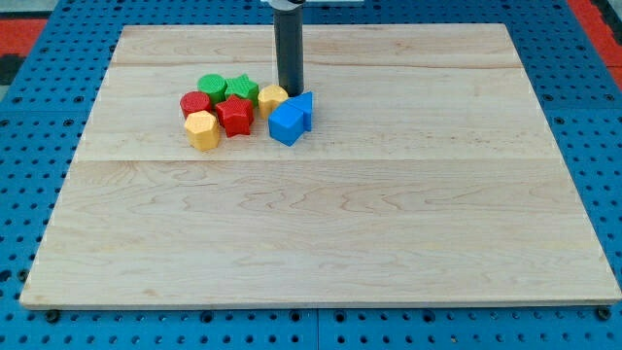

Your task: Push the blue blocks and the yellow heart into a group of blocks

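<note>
- Landmark: red star (234,115), sitting in the middle of a cluster in the upper-left part of the wooden board (389,224).
- Green cylinder (211,86) sits toward the view's top and a bit left of the red star; green star (242,88) sits just above it, touching or nearly so.
- Red cylinder (194,103) is just to the view's left of the red star.
- Yellow hexagon (203,129) lies below and left of the red star, touching it.
- Yellow heart (271,98) sits just right of the red star, slightly higher (shape is hard to make out; it reads as a rounded yellow piece).
- Two blue blocks right of the red star, past the heart: a blue cube-like block (287,123) lower, and a blue triangular block (304,107) touching it on its upper right.
- My tip (291,92) stands up and to the right of the red star, wedged just beside the yellow heart and the blue triangular block, at their top edge.
- The arm ends in a plain rod: no fingers, nothing held.
- Blue perforated table (29,146) surrounds the board.
</note>
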You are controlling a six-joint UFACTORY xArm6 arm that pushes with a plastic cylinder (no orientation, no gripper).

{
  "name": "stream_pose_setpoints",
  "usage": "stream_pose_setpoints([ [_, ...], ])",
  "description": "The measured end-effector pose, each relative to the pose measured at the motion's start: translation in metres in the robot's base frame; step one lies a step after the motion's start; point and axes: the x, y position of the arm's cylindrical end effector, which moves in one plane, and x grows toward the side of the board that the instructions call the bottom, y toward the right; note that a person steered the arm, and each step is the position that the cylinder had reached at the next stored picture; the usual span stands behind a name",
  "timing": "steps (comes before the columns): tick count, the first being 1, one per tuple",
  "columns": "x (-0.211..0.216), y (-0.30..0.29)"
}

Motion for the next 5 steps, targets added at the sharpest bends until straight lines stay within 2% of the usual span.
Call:
stream_pose_setpoints([
  [1,0.013,0.075],
  [2,0.031,0.075],
  [3,0.035,0.039],
  [5,0.014,0.023],
])
